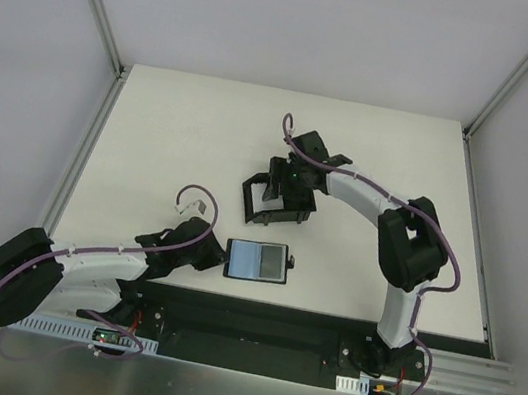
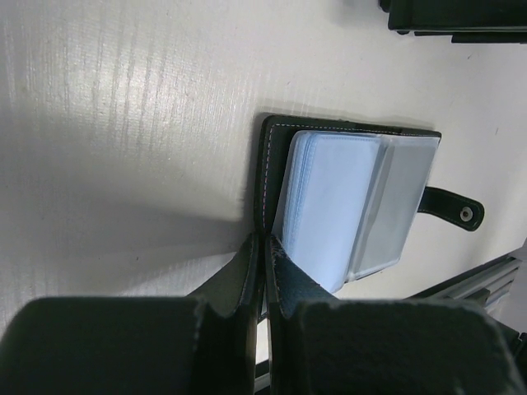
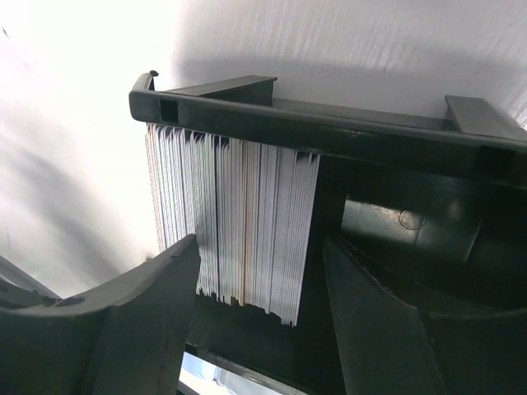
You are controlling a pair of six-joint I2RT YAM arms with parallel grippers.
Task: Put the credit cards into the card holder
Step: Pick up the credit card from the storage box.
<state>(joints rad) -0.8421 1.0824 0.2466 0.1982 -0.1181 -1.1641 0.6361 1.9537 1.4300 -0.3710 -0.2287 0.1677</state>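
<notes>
Two hands sat well apart. The left hand was pinched narrow on the near edge of the open card holder, which lay flat on the counter just ahead of it. The right hand was spread wide, with the credit cards standing on edge between its fingers, inside a black box.

We saw bright, even overhead light on the white table, with only soft shadows. Glare washed out the tabletop in both wrist views, and the left fingers were blurred, close to the lens.
</notes>
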